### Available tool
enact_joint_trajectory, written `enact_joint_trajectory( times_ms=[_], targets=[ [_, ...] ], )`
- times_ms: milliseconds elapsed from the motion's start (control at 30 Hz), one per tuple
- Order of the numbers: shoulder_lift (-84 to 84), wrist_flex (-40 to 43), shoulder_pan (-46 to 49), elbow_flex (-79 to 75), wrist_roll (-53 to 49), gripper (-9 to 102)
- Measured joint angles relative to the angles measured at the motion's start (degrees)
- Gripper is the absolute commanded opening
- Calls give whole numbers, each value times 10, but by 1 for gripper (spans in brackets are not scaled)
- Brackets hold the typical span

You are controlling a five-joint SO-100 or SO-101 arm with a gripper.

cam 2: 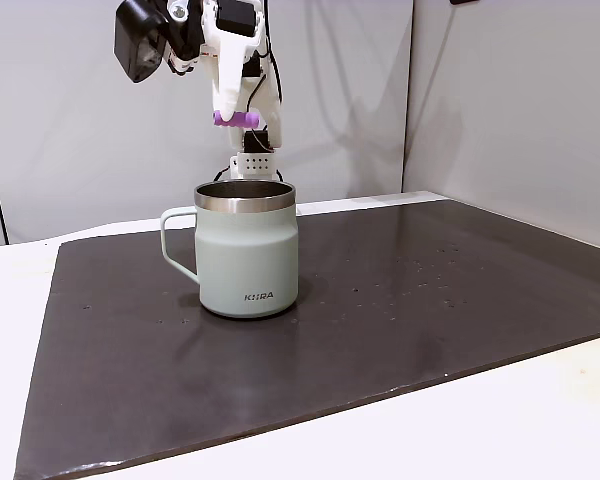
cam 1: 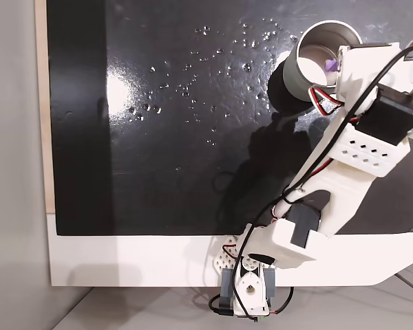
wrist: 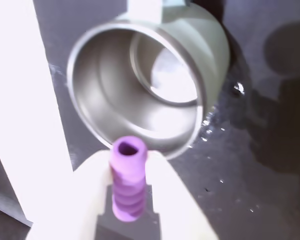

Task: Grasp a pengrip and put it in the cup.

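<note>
- In a fixed view from above, I see my arm (cam 1: 344,158) reaching from the lower edge of the white counter (cam 1: 124,261) up to the top right, where the cup (cam 1: 316,58) stands on the black mat (cam 1: 179,137). The hand (cam 1: 334,67) sits over the right side of the cup's rim, and a bit of the purple pengrip (cam 1: 330,66) shows just inside the rim line, against the hand's white tip. Small shiny specks (cam 1: 193,75) are scattered over the mat to the left of the cup.
- In a fixed view from the side, the pale mug stands upright on the dark mat (cam 2: 380,320) with its handle (cam 2: 177,245) pointing left. The hand (cam 2: 236,119) hangs above the mug's open mouth, clear of the rim, closed on the pengrip (cam 2: 236,119), which lies roughly level between the fingers. The pengrip is in the air, directly over the opening, not touching the cup (cam 2: 247,255).
- In the wrist view, I look down along the hand (wrist: 127,190). The ribbed pengrip (wrist: 128,177) is pinched between the two pale fingers (wrist: 85,200), its hollow end pointing up the picture towards the cup (wrist: 150,85). The cup's steel inside is visible, and its near rim lies just beyond the pengrip's tip.
</note>
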Motion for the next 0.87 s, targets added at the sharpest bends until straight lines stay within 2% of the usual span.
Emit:
enact_joint_trajectory(
  times_ms=[233,400,500,867],
  targets=[
    [-82,-1,4,-109,0,2],
    [-90,-1,4,-113,7,30],
    [-90,-1,4,-116,20,39],
    [-90,-1,4,-125,36,39]
  ],
)
